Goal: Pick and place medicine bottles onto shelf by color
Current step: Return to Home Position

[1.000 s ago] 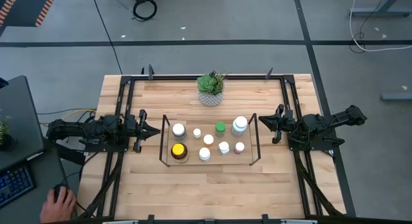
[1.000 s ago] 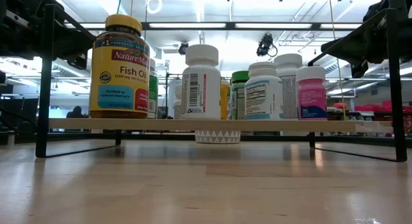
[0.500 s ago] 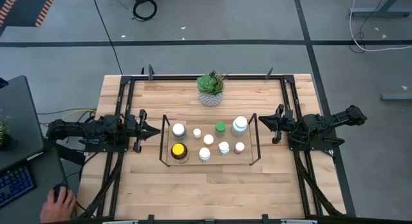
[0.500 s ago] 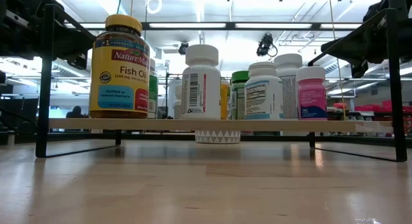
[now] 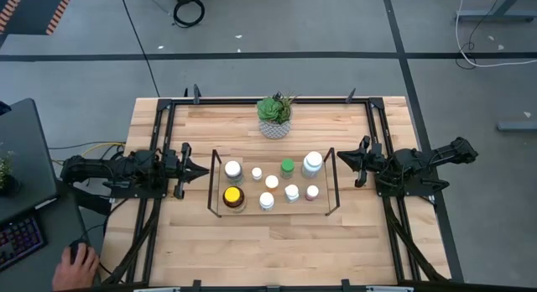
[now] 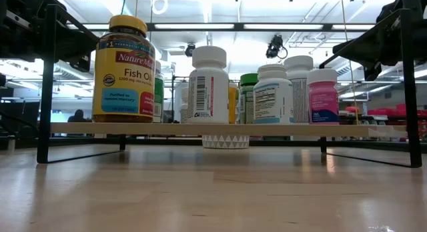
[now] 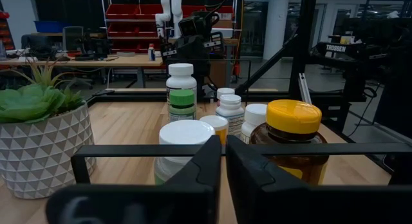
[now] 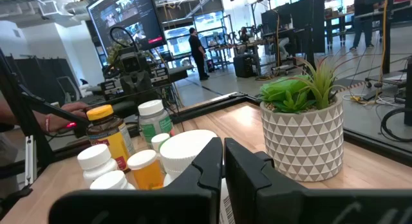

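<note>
From above, nothing has moved in the last second: the bottles (image 5: 271,182) all stand on the shelf (image 5: 331,181), with the left gripper (image 5: 203,169) and right gripper (image 5: 341,161) parked just outside its ends. The low view agrees. Each wrist view shows fingers pressed together and empty, so the sorting looks finished.

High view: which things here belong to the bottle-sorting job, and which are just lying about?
Job: medicine bottles, shelf, left end effector and right end effector, one off each shelf end.
Lying about: potted plant on the table; keyboard and person's hand, both off the table.
</note>
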